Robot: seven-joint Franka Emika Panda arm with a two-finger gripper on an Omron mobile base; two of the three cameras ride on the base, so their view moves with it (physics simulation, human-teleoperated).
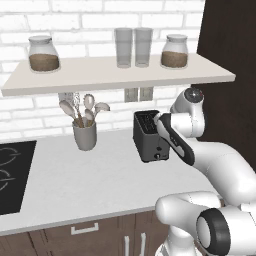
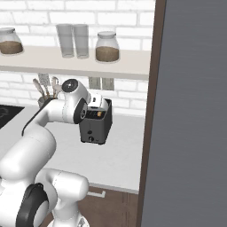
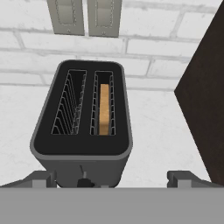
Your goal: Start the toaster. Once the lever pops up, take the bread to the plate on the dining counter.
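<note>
Dark, blunt fingertips [image 3: 41, 178] are standing spread as wide as they go at the bottom of the hand view, gripping nothing, with the gripper [image 3: 113, 180] hanging just above the front end of the toaster [image 3: 83, 127]. That toaster is a boxy, matte dark grey shell with rounded corners and two long slots lined with thin wire guards. Its lever [image 3: 83, 181] is showing as a small dark nub low on the narrow front face, between the fingertips. In the slot toward 3 o'clock, the bread [image 3: 104, 109] is sitting upright on edge, a tan, grainy slice sunk inside the wires; the slot toward 9 o'clock is holding only its wire cage.

Outward, the toaster is resting on a pale speckled worktop [image 1: 90, 180]. At 12 o'clock in the hand view, two grey wall sockets [image 3: 85, 16] are set into the white brick wall [image 3: 175, 48], and a dark brown cabinet side [image 3: 205, 100] is rising at 3 o'clock. In the left base view, a grey crock of wooden spoons [image 1: 84, 131] is standing at 9 o'clock of the toaster.
</note>
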